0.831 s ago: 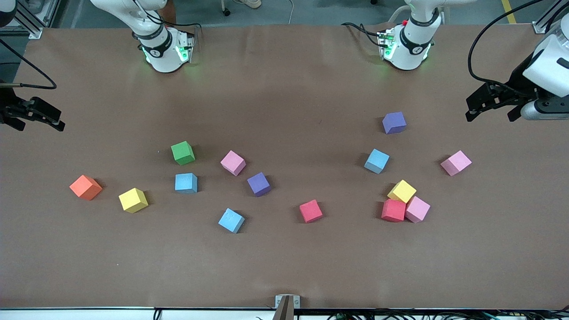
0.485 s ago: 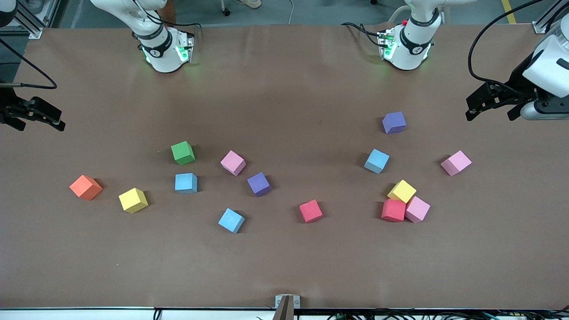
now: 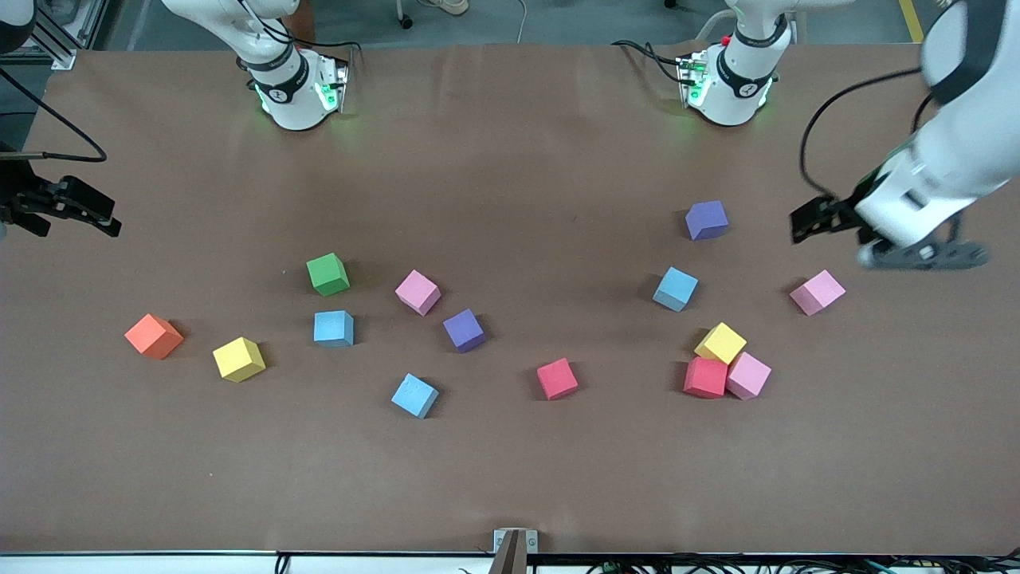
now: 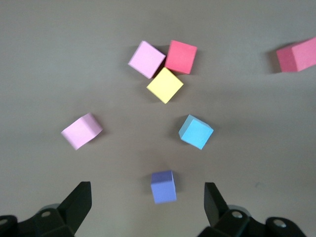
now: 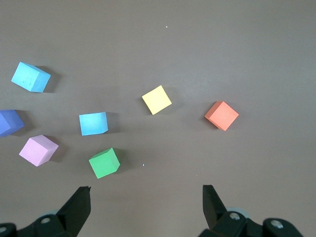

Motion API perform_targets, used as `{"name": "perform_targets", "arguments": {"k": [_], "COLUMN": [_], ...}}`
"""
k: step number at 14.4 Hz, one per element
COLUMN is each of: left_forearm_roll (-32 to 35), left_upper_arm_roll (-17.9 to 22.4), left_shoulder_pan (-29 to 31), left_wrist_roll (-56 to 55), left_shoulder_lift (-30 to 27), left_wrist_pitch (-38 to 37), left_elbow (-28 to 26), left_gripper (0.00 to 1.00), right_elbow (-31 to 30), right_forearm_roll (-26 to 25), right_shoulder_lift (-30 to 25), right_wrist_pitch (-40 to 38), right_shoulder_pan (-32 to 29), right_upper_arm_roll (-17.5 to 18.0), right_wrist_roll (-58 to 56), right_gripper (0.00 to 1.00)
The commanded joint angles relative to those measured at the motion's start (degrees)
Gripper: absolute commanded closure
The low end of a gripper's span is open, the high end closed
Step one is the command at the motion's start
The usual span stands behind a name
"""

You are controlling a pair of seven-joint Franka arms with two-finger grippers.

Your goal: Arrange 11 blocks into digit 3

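The blocks lie scattered mostly singly on the brown table (image 3: 510,478). Toward the left arm's end are a purple block (image 3: 706,219), a light blue one (image 3: 675,288), a pink one (image 3: 817,292), and a touching cluster of yellow (image 3: 720,343), red (image 3: 705,377) and pink (image 3: 748,375). A red block (image 3: 557,378) lies mid-table. My left gripper (image 3: 829,227) is open and empty, up over the table between the purple and the single pink block; its wrist view shows the purple block (image 4: 163,186) between the fingers' line (image 4: 146,207). My right gripper (image 3: 73,217) waits open and empty over its table end.
Toward the right arm's end lie green (image 3: 327,273), pink (image 3: 417,292), purple (image 3: 464,330), two light blue (image 3: 333,328) (image 3: 414,395) and yellow (image 3: 238,359) blocks, and an orange cube (image 3: 154,336). The right wrist view shows the green block (image 5: 104,162) and the orange cube (image 5: 221,115).
My left arm has swung in from the table's end toward the purple block, its gripper still open. The right arm and all blocks have stayed put.
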Motion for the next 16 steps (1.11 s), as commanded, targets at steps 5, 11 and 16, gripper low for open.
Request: {"name": "perform_targets", "arguments": {"k": [5,11,16], "left_forearm_roll": [5.1,13.9,16.7], "left_upper_arm_roll": [-4.4,-4.5,-4.5], "left_shoulder_pan": [-7.0,-8.5,-10.2], "left_wrist_roll": [-1.2,-4.2,-6.0], "left_shoulder_lift": [14.5,17.1,16.8], "left_wrist_pitch": [21.7,27.7,34.1], "left_elbow": [-8.9,-16.6,-22.8], "left_gripper": [0.00,0.00,0.00], "right_elbow": [0.1,1.7,1.7], "right_forearm_roll": [-0.2,1.8,1.8], "right_shoulder_lift": [5.2,11.7,18.1], "right_wrist_pitch": [1.9,6.3,10.3], "right_shoulder_pan": [3.1,10.1,18.8], "right_upper_arm_roll": [0.7,0.7,0.7], "right_wrist_roll": [-0.2,1.8,15.1], "right_gripper": [0.00,0.00,0.00]}}
